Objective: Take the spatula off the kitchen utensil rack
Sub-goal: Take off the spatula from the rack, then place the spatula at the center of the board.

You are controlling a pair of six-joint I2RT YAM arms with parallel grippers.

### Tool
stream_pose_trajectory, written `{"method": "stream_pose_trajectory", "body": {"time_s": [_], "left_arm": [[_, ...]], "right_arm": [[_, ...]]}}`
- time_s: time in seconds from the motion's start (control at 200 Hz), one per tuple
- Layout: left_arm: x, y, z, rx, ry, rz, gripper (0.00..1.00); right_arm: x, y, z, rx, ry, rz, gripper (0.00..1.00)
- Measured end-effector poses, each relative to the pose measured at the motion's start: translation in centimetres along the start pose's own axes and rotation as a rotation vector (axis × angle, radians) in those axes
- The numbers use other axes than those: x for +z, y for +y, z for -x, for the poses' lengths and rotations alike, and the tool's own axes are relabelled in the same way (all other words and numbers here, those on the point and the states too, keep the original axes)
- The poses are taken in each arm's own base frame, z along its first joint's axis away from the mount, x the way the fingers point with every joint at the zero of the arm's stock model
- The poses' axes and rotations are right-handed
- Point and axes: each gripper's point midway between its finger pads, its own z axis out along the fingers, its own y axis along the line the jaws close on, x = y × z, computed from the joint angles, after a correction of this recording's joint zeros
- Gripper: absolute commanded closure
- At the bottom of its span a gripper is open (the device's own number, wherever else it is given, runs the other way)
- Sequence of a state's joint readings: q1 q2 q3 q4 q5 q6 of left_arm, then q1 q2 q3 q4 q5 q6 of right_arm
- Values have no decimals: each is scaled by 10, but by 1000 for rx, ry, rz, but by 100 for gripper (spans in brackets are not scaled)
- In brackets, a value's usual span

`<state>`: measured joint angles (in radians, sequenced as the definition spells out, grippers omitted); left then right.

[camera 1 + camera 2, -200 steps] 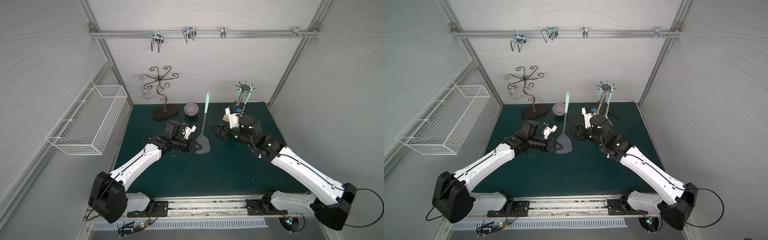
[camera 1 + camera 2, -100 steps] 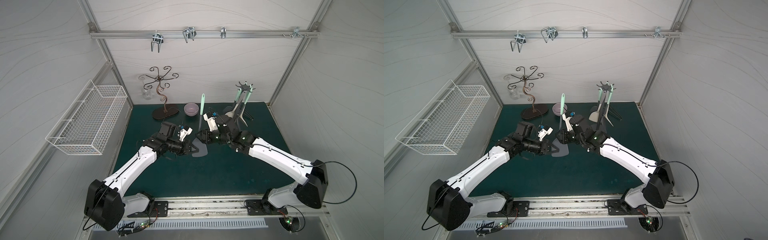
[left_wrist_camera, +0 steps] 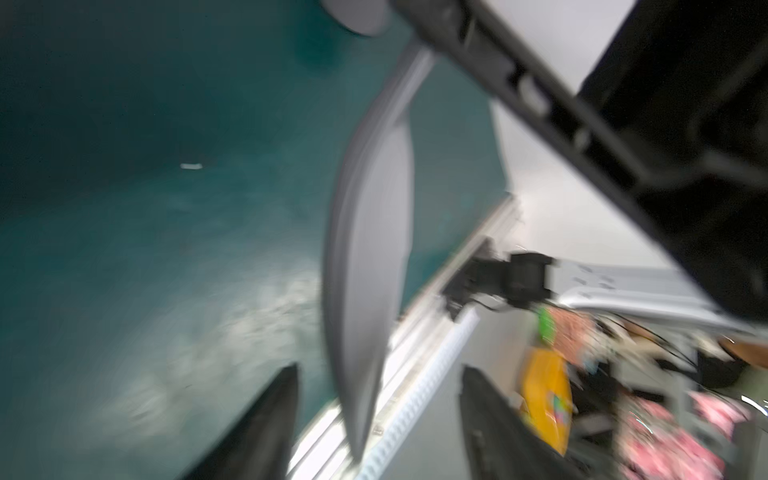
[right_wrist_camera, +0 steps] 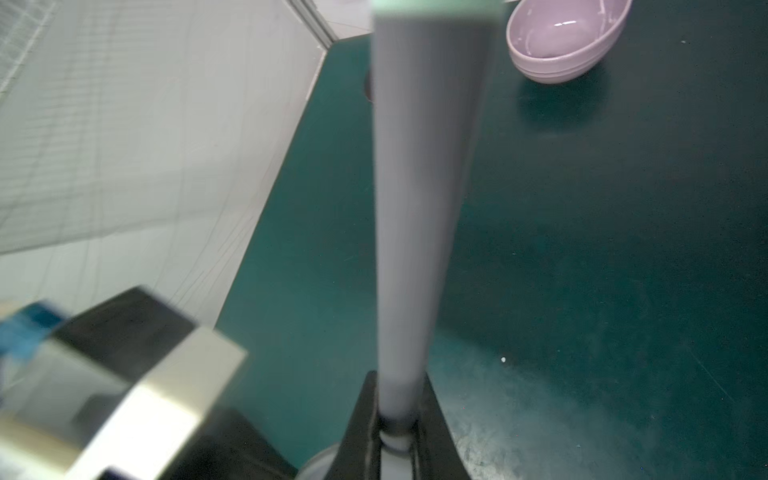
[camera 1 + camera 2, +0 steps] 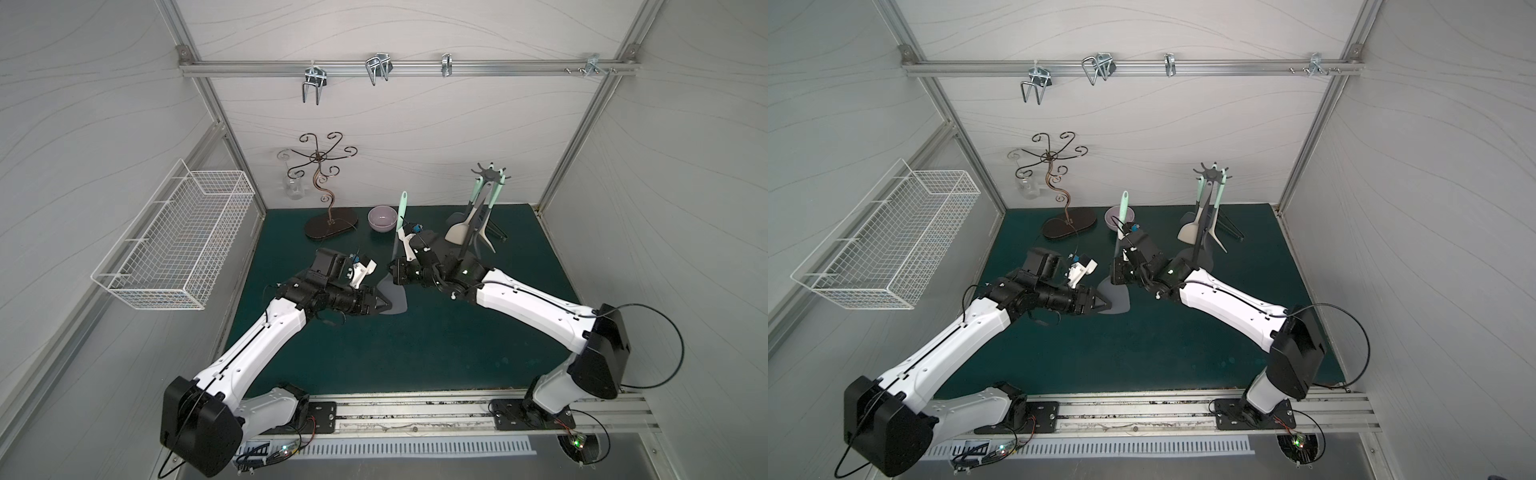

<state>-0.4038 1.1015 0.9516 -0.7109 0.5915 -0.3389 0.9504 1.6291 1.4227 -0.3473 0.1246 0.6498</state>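
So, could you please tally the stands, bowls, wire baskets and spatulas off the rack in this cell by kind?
Stands: 2, the kitchen utensil rack and the brown scrolled-wire stand
Bowls: 1, the lilac bowl
Wire baskets: 1, the white wire basket on the side wall
Spatulas off the rack: 1, the spatula in the right gripper
Total: 5

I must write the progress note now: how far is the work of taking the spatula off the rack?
Done: the spatula is off the kitchen utensil rack. In hand: the right pincer is shut on its handle; the left pincer stands open around the blade. Left: probably only to set it down.
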Motion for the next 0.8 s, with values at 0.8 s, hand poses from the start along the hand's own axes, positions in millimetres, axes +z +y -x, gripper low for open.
{"method": "stream_pose_trajectory", "body": {"time_s": [0.8], "left_arm": [[-236, 58, 41, 92, -835, 916, 15]], "right_arm": [[208, 97, -132, 42, 328, -12, 100]]}}
